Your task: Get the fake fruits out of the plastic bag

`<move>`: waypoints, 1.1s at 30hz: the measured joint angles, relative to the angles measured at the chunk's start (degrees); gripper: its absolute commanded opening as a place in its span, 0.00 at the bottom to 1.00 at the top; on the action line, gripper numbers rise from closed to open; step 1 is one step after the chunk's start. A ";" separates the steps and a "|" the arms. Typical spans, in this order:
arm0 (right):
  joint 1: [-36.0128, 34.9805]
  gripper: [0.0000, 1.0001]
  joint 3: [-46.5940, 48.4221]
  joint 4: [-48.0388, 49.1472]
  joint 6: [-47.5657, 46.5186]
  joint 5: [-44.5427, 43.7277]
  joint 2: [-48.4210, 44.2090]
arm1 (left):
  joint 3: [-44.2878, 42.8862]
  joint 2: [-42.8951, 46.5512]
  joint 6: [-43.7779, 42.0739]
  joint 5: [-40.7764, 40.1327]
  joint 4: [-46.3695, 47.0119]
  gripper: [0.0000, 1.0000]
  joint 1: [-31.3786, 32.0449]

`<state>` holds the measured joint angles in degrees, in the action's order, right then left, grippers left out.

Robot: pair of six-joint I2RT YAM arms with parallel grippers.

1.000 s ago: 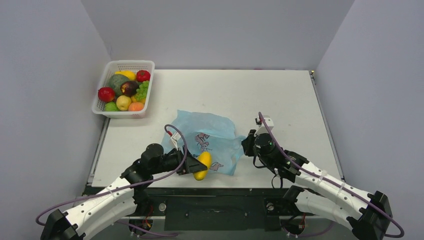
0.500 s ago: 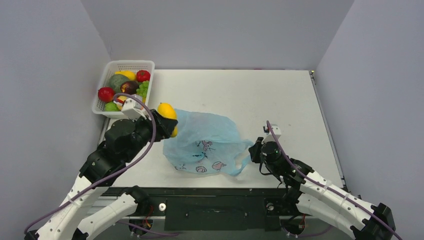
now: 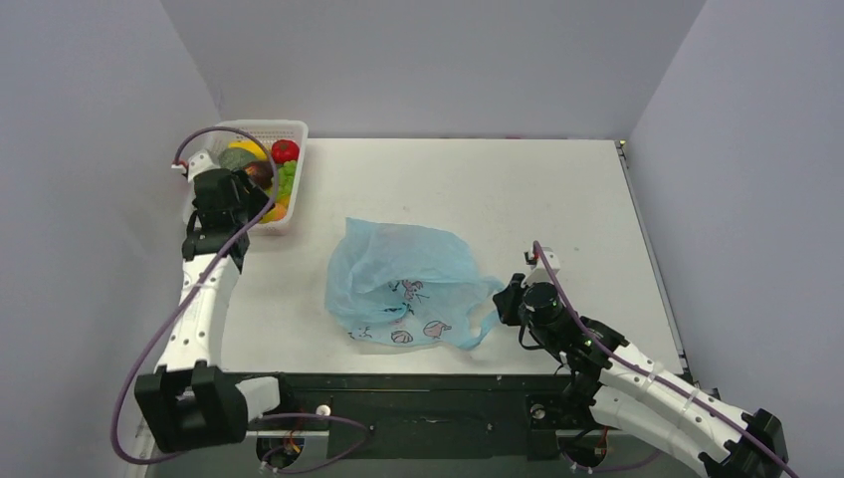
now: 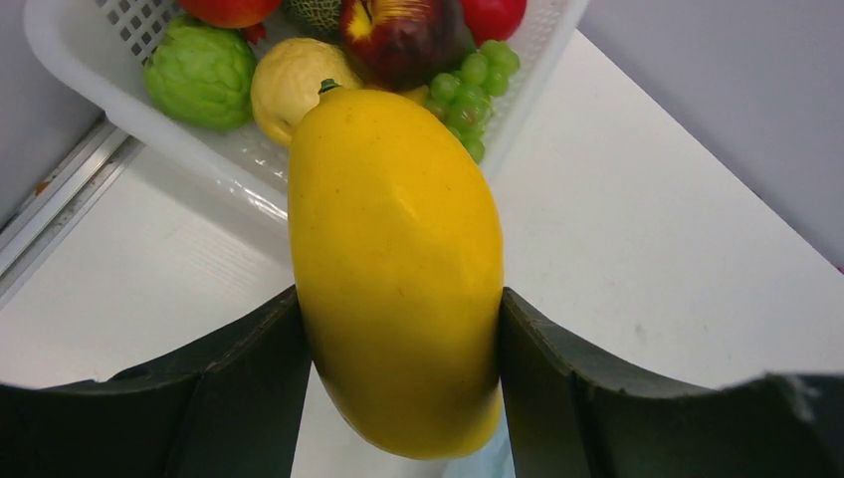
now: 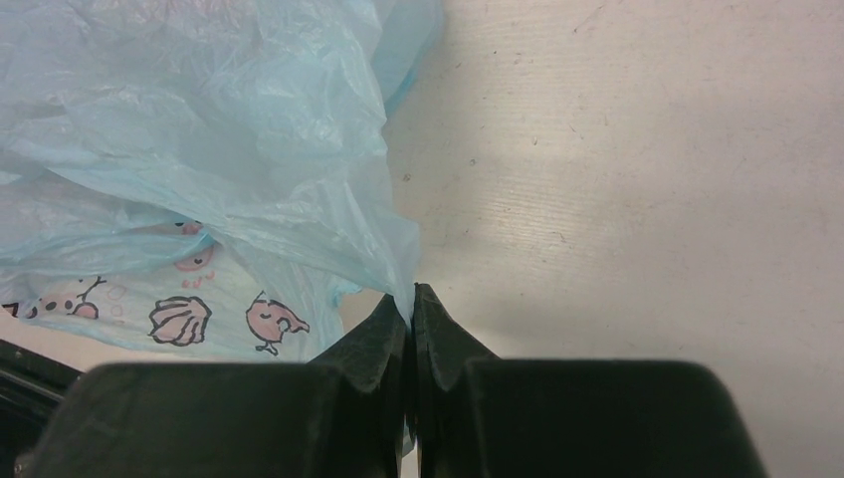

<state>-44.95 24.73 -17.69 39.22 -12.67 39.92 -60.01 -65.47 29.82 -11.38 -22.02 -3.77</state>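
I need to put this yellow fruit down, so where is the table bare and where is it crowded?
Bare: the far table strip between the basket and the right edge, behind the plastic bag; also the near-left patch between bag and left arm. Crowded: the basket, heaped full, and the near right, where the right gripper pinches the bag.

Upper left of the overhead view: a white lattice basket (image 3: 267,124), set on the far-left corner of a white table (image 3: 478,189). Inside, close at the top of the left wrist view, a bumpy green custard apple (image 4: 201,72) beside a pale yellow fruit (image 4: 284,85), with a bunch of green grapes (image 4: 476,85) against the right wall. Plain grey walls (image 3: 428,60) around the table on three sides.
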 measured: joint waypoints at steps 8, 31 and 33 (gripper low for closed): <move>0.13 0.00 0.02 -0.11 0.00 1.64 -0.39 | -9.09 -24.04 1.99 9.92 8.61 0.25 -7.04; 0.72 0.00 2.27 -4.02 -0.57 3.69 -2.80 | -63.71 -61.70 4.61 11.58 -10.64 0.94 -8.31; 0.72 0.00 2.56 -4.02 -1.16 4.04 -2.32 | -54.88 -56.74 5.46 13.05 -9.03 0.94 -8.48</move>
<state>-44.23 27.29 -21.71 38.06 -8.62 37.60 -114.89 -122.21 35.29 1.67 -31.05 -12.25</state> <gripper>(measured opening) 0.003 0.946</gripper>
